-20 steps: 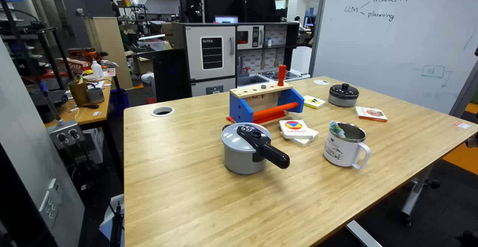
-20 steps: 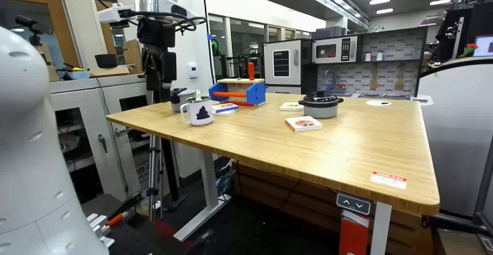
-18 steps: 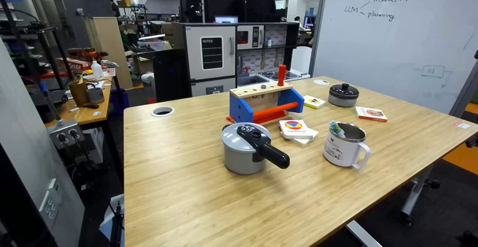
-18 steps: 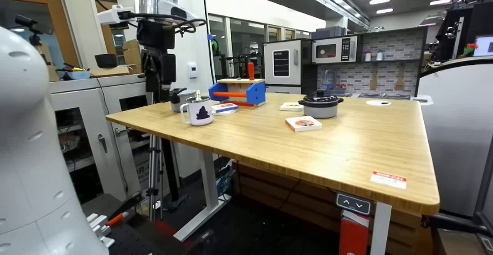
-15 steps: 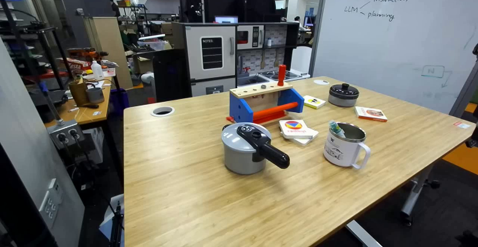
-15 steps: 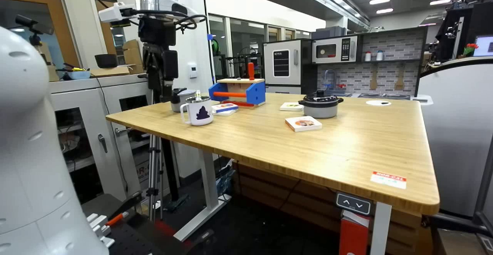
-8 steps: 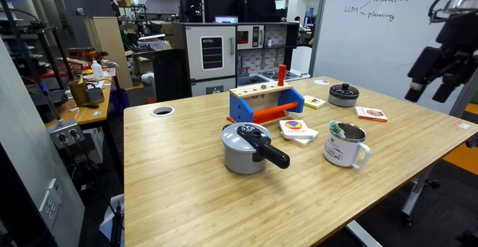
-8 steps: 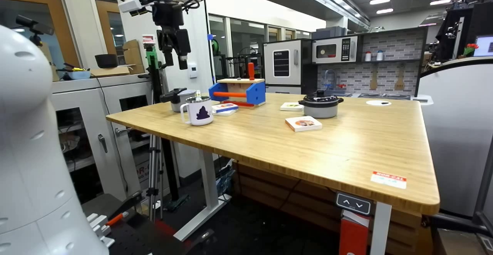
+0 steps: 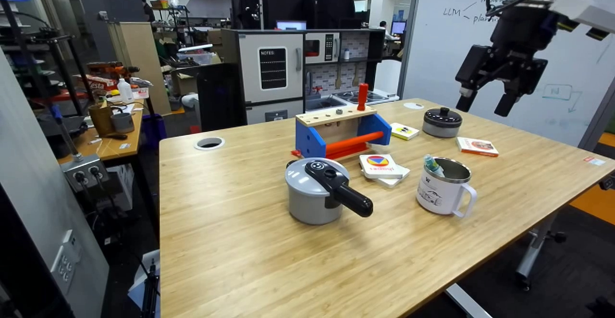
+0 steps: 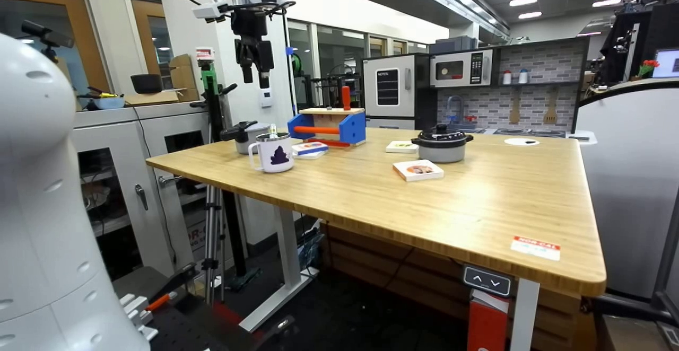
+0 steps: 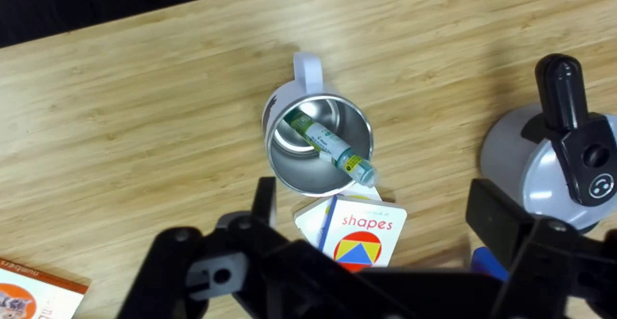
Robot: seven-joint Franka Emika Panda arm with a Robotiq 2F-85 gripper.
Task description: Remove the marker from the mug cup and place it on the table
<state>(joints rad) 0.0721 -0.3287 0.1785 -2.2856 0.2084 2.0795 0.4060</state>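
The greenish marker (image 9: 433, 165) leans inside the white mug cup (image 9: 435, 195), its top end poking over the rim. In the wrist view the marker (image 11: 328, 143) lies slantwise across the opening of the mug (image 11: 308, 174), its clear tip past the rim. The mug stands upright on the wooden table (image 9: 240, 255), handle out to the side. My gripper (image 9: 485, 104) is open and empty, well above the table and apart from the mug. It also shows in an exterior view (image 10: 256, 80) and in the wrist view (image 11: 378, 208), fingers wide apart. The marker's lower end is inside the mug.
A grey pot with a black handle (image 9: 314, 207) stands near the mug. Small books (image 9: 378, 168) lie beside the mug. A blue and red toy tool bench (image 9: 310, 140) stands behind them. A black-lidded pot (image 9: 442, 128) and more books (image 9: 477, 146) are farther back.
My gripper has risen and moved in over the table, entering an exterior view from the right edge. The fingers now show spread. The mug and marker have not moved.
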